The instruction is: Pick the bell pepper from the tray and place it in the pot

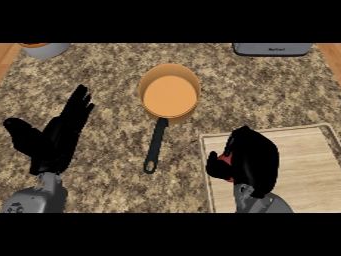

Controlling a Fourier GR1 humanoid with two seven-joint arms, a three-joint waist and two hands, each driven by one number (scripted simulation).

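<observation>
granite counter [106, 75]: right hand [250, 160] fingers curl over seemingly the bell pepper [225, 159], mostly hidden; left hand [58, 135] open.

Bare counter [92, 75] between wooden tray [313, 165] and orange pot [170, 95]; only pot's black handle [155, 147] crosses it. My left hand [55, 135] rests well left, clear. Pot mouth unobstructed.

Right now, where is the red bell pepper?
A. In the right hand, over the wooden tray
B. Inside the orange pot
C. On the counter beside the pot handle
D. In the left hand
A: red of the bell pepper shows within the curled right hand, above the tray.
</observation>
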